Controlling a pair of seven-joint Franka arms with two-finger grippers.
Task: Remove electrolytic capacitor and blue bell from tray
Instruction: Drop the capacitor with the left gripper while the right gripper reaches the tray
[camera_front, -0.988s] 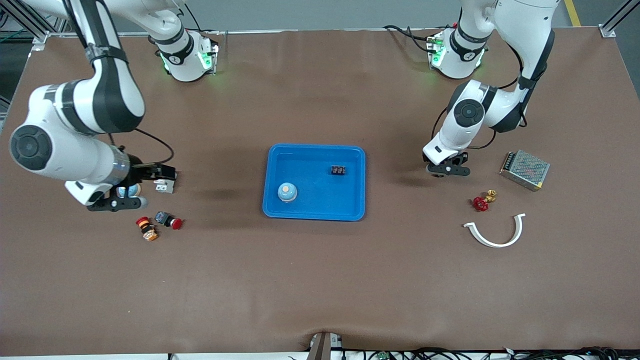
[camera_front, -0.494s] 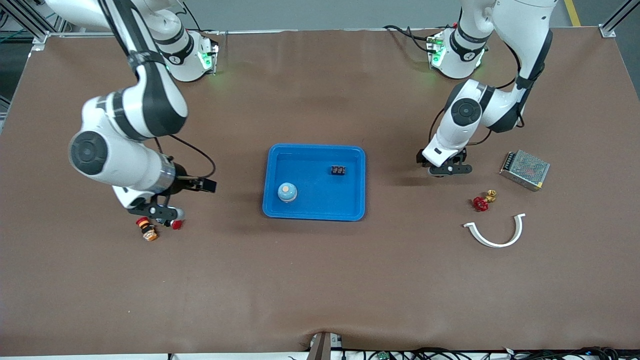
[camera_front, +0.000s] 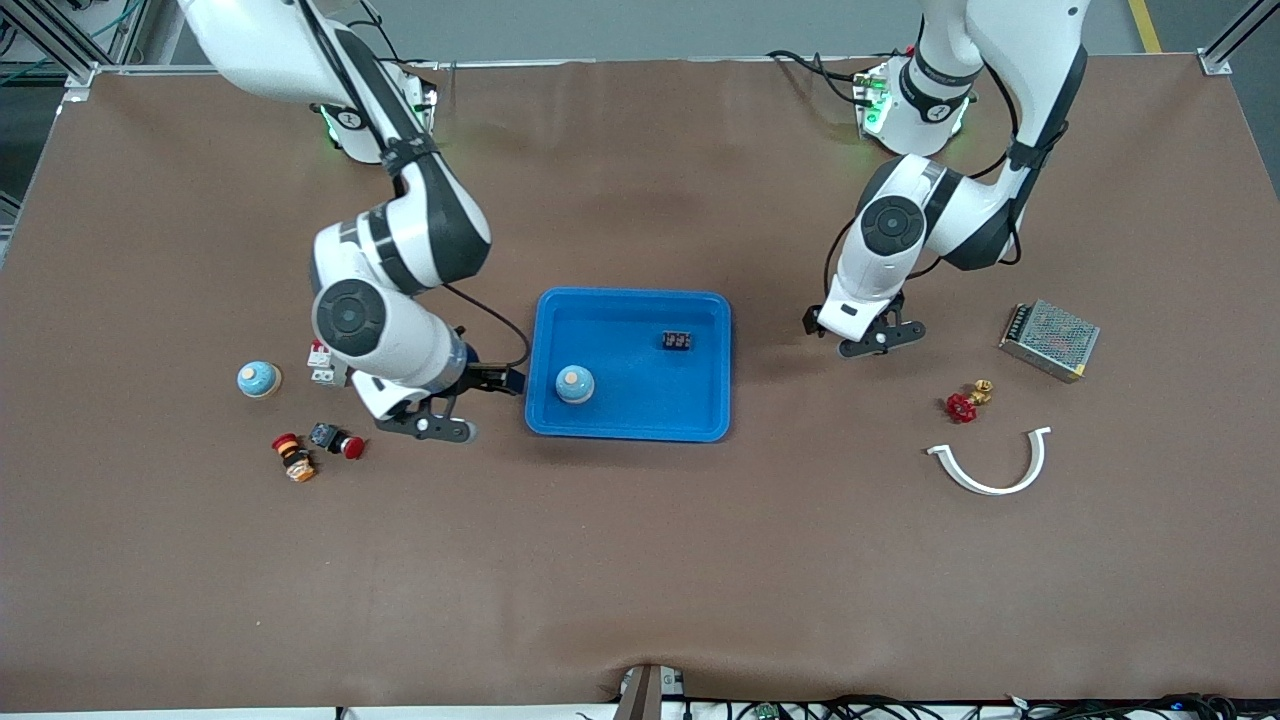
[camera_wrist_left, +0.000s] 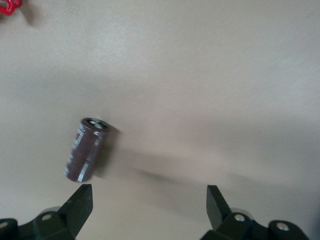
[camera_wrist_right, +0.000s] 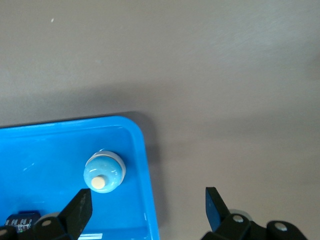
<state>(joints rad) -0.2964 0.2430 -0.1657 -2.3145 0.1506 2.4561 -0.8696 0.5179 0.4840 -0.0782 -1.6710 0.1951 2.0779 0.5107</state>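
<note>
A dark purple capacitor (camera_wrist_left: 87, 149) lies on its side on the brown table, just ahead of my open left gripper (camera_wrist_left: 149, 200); nothing is between the fingers. The left gripper (camera_front: 868, 340) hovers between the blue tray (camera_front: 640, 405) and the red valve, hiding the capacitor in the front view. One pale blue bell (camera_front: 258, 379) sits on the table toward the right arm's end. Another bell (camera_front: 574, 383) (camera_wrist_right: 104, 171) stands inside the tray (camera_wrist_right: 50, 150). My right gripper (camera_front: 425, 428) (camera_wrist_right: 148, 202) is open and empty, over the tray's edge.
A black component (camera_front: 677, 340) lies in the tray. A white breaker (camera_front: 320, 362) and two push buttons (camera_front: 337, 440) (camera_front: 293, 457) lie near the table bell. A red valve (camera_front: 960, 405), white curved piece (camera_front: 990, 465) and metal power supply (camera_front: 1050, 338) sit toward the left arm's end.
The right arm swung from above the table bell across to the tray's edge, uncovering that bell. The left gripper opened wide and shifted slightly toward the tray.
</note>
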